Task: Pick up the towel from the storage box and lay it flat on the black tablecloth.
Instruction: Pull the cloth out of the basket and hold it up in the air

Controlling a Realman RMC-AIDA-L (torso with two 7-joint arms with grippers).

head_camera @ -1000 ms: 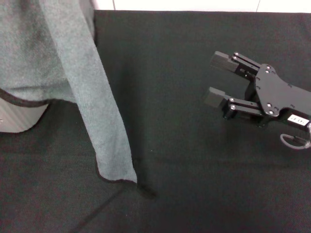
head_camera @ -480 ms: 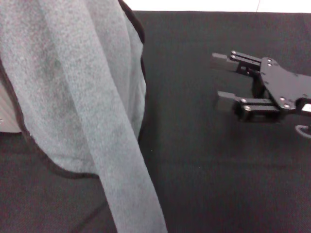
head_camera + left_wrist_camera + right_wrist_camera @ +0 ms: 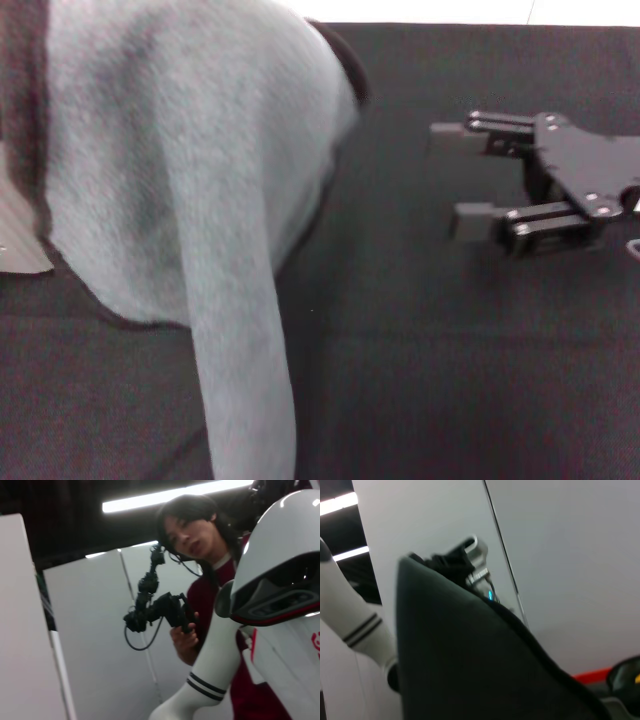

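Towel [image 3: 190, 180]: hanging mid-air, filling 9–12 o'clock of head view, tail drooping to 6 o'clock over black tablecloth [image 3: 450, 350].
Storage box [image 3: 18, 235]: corner only, 9 o'clock, behind towel.
Right gripper [image 3: 462, 172]: 3 o'clock, fingers spread, empty, apart from towel.
Left gripper: at towel's top, closed on it.

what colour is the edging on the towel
Black, running along the grey towel's hem; it shows best in the head view.

Person [image 3: 200, 535] with black jointed arm
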